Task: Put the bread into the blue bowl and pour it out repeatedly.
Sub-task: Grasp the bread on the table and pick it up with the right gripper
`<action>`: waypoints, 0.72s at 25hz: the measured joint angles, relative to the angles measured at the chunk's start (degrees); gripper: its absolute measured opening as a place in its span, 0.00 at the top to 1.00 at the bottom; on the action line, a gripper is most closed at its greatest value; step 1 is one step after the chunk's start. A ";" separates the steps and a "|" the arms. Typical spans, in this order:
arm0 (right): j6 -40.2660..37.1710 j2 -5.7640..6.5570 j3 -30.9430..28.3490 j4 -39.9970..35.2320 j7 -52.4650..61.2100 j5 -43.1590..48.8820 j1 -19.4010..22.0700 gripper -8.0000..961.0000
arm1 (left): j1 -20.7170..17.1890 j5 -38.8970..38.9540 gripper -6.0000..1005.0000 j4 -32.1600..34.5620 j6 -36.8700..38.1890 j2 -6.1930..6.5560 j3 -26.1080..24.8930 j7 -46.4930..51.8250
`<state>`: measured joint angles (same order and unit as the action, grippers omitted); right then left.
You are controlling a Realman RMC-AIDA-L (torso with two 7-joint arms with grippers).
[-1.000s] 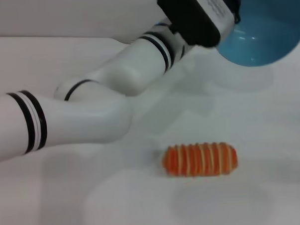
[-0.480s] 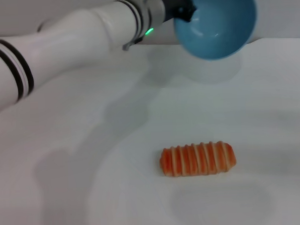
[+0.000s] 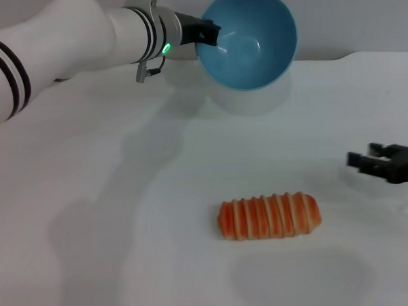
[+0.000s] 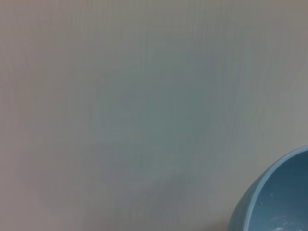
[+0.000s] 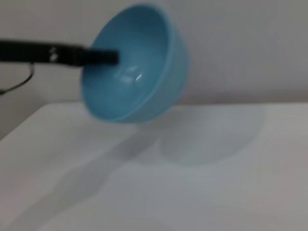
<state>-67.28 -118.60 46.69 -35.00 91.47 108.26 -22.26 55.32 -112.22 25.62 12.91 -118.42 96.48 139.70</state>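
Note:
The bread lies on its side on the white table, front centre, with nothing touching it. The blue bowl hangs tilted above the back of the table, its empty inside turned toward me. My left gripper is shut on the bowl's rim from the left. The left wrist view shows only an edge of the bowl. In the right wrist view, a dark finger reaches over the rim into the bowl. My right gripper hovers open low at the right edge, to the right of the bread and apart from it.
The white table runs to a pale wall behind the bowl. The bowl casts a shadow on the table beneath it. My left arm stretches across the back left.
The left arm has swung the tilted bowl leftward across the back and its elbow has pulled away from the table's middle. The right gripper has come into view at the right. The bread has stayed put.

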 joint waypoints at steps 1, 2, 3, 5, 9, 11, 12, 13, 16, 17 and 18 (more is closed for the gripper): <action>0.12 -0.06 1.42 0.14 1.28 0.65 -0.84 0.30 | -0.09 0.13 1.00 -0.22 -0.54 -0.18 0.20 0.18; 0.15 -0.11 3.00 0.20 2.52 0.86 -1.68 0.30 | -0.09 0.13 1.00 -0.22 -0.54 -0.18 0.20 0.18; 0.22 -0.13 4.30 0.27 3.41 0.91 -2.20 0.30 | -0.16 0.15 1.00 -0.30 -0.75 -0.24 0.31 0.36; 0.72 -0.16 7.12 0.60 5.53 0.98 -3.55 0.31 | -0.33 0.18 1.00 -0.37 -0.89 -0.31 0.44 0.89; 3.16 -0.01 12.79 2.74 9.56 1.48 -6.25 0.32 | -0.99 0.20 1.00 -0.37 -1.05 -0.32 0.46 1.60; 4.23 0.04 15.84 3.91 12.29 1.80 -7.47 0.32 | -1.21 0.22 1.00 -0.30 -1.26 -0.32 0.45 1.62; 4.23 0.04 15.84 3.91 12.29 1.80 -7.47 0.32 | -1.26 0.22 1.00 -0.30 -1.31 -0.32 0.45 1.62; 4.39 0.04 16.72 4.16 13.06 1.82 -7.65 0.32 | -1.26 0.24 1.00 -0.29 -1.34 -0.33 0.45 1.62; 4.70 -0.08 17.93 4.99 13.98 1.90 -8.25 0.33 | -1.33 0.25 1.00 -0.30 -1.62 -0.38 0.43 1.62; 4.75 -0.12 18.00 5.45 14.03 1.90 -8.58 0.33 | -1.34 0.26 1.00 -0.31 -1.72 -0.41 0.43 1.62; 4.91 -0.18 18.03 6.34 14.12 1.91 -9.12 0.33 | -1.36 0.27 1.00 -0.31 -1.83 -0.42 0.42 1.63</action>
<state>-62.37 -118.78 64.72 -28.66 105.59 110.17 -31.38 53.97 -111.96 25.31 11.08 -118.84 96.90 141.33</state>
